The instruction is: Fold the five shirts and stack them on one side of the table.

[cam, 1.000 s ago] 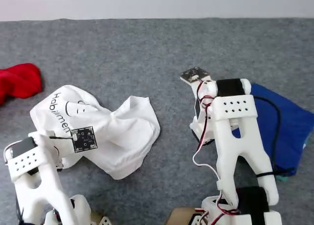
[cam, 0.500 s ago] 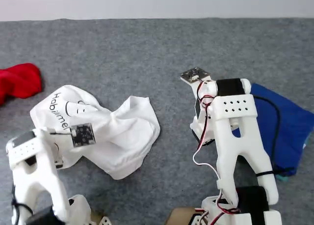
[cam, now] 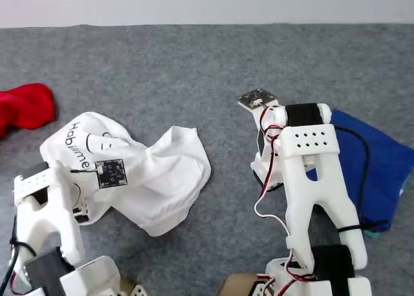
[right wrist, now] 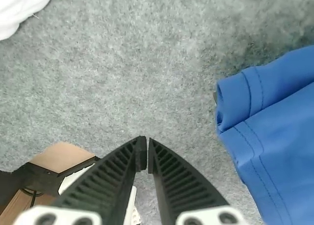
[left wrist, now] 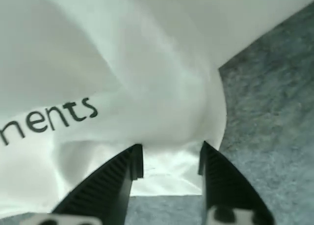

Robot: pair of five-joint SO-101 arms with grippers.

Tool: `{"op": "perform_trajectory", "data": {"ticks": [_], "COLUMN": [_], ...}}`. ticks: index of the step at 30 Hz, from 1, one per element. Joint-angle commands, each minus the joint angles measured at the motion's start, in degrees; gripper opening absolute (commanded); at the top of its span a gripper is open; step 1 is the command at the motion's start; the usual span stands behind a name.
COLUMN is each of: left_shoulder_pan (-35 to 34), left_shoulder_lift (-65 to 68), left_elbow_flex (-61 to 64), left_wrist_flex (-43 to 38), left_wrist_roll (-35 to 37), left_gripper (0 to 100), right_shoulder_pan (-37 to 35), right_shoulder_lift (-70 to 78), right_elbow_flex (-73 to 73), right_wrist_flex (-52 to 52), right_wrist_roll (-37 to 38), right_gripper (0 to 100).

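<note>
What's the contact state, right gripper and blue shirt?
Apart. Right wrist view: bare table shows between the shut right gripper and the blue shirt.

The left gripper (left wrist: 170,156) hung spread over the white shirt's (left wrist: 147,63) hem, beside the grey table (left wrist: 274,102).

Both arms are white printed plastic. The right arm (cam: 314,186) carries a flat wrist plate (cam: 310,141) dotted with two rows of small holes, a black servo block (cam: 304,115) above it, and thin red, white and black cables (cam: 265,186) looping down its side. The left arm (cam: 44,205) bears a small square black circuit board (cam: 110,173) at its wrist, the right a pale board (cam: 257,99). The left gripper (left wrist: 170,154) and right gripper (right wrist: 147,142) have black fingers with ribbed inner faces.
</note>
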Motion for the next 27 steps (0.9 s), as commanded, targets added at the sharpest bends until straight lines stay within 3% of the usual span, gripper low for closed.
{"op": "perform_trajectory", "data": {"ticks": [1,6,17,22,27], "left_shoulder_pan": [0.9,1.0,1.1,-3.6,-11.8], "left_shoulder_lift": [0.1,-2.7,-26.5,-37.2,-39.2], "left_elbow_flex": [-2.0,-2.0,-2.0,-1.5,-1.5], "left_wrist_flex": [-1.4,-1.2,9.6,9.4,9.7], "left_wrist_roll": [0.5,0.6,0.6,3.2,3.3], "left_gripper": [10,0,1,1,1], "right_shoulder_pan": [-0.2,-0.2,-0.3,-0.8,-4.4], "right_shoulder_lift": [-0.1,-0.2,-0.6,0.5,7.6], "right_elbow_flex": [-0.6,-0.6,-1.8,-9.8,-18.7], "right_wrist_flex": [2.3,2.3,2.3,2.2,2.3], "right_wrist_roll": [0.1,0.1,0.1,0.1,0.0], "right_gripper": [0.9,0.9,0.9,1.2,1.2]}}
